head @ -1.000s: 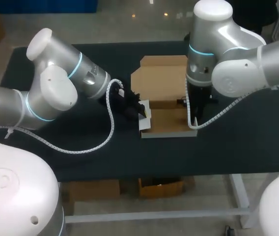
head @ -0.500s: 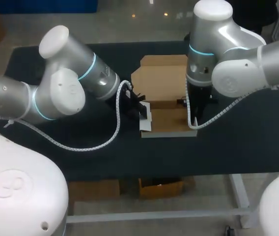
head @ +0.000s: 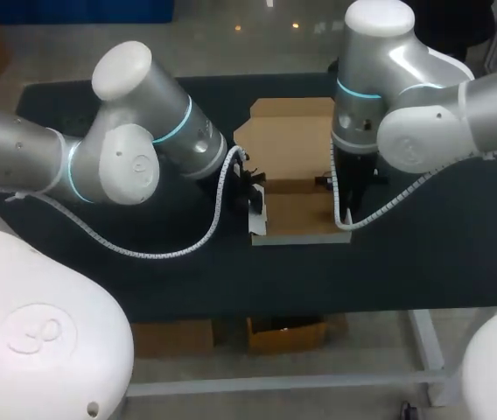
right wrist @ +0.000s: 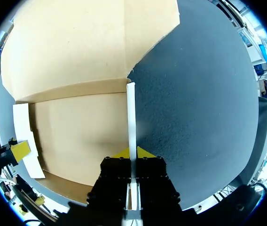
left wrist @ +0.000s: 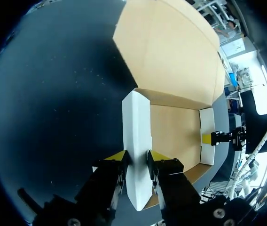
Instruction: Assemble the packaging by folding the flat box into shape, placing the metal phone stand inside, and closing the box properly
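Left wrist view: left fingers (left wrist: pixel 158 156) closing around white side wall (left wrist: pixel 137 122) of box (left wrist: pixel 176 132), still leaning outward; right fingers (right wrist: pixel 144 153) pinch opp. wall (right wrist: pixel 131 113). Box on table (head: pixel 406 254). Step: forming box. Next: likely lock walls, then fetch stand (not visible).

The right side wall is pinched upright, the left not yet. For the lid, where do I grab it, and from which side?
Probably the lid's far free edge, near the middle, coming in from the side away from the box. It lies flat on the table, hinged at the rear fold, so only that edge can swing up; its corners are cut at an angle.
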Action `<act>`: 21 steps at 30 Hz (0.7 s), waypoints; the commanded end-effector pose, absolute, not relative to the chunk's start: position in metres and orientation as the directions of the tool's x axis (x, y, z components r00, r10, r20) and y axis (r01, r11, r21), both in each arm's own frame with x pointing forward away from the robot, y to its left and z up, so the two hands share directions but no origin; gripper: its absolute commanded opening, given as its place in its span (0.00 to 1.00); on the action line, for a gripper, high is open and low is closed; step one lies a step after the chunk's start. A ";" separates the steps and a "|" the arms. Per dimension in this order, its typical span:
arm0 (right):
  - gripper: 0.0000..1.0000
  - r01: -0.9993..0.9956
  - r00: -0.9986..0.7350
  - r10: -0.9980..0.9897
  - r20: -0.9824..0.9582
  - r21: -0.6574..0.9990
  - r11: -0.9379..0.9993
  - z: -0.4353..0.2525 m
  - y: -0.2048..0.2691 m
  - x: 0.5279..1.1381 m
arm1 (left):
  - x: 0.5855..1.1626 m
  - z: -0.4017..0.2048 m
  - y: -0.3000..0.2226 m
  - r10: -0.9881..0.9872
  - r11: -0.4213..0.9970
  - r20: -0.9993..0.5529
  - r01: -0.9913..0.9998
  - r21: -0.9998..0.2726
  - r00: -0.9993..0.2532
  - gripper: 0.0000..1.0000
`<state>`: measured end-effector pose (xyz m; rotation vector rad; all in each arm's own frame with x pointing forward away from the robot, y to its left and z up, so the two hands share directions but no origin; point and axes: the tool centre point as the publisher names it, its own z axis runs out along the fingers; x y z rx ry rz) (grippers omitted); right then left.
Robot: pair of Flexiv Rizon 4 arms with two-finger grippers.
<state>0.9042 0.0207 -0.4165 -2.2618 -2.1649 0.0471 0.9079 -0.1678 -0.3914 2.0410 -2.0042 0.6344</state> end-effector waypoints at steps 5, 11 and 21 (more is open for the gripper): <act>0.00 0.998 0.043 0.999 -0.018 -0.034 -0.044 -0.416 0.022 0.905 | 0.909 -0.395 -0.173 -0.968 -0.066 0.251 -0.987 -0.146 0.027 0.26; 0.00 0.998 0.043 0.999 -0.018 -0.034 -0.044 -0.416 0.022 0.905 | 0.909 -0.395 -0.171 -0.974 -0.064 0.223 -0.987 -0.146 0.030 0.22; 0.00 0.998 0.043 0.999 -0.018 -0.034 -0.044 -0.416 0.022 0.905 | 0.910 -0.399 -0.167 -0.985 -0.073 0.163 -0.989 -0.127 0.052 0.14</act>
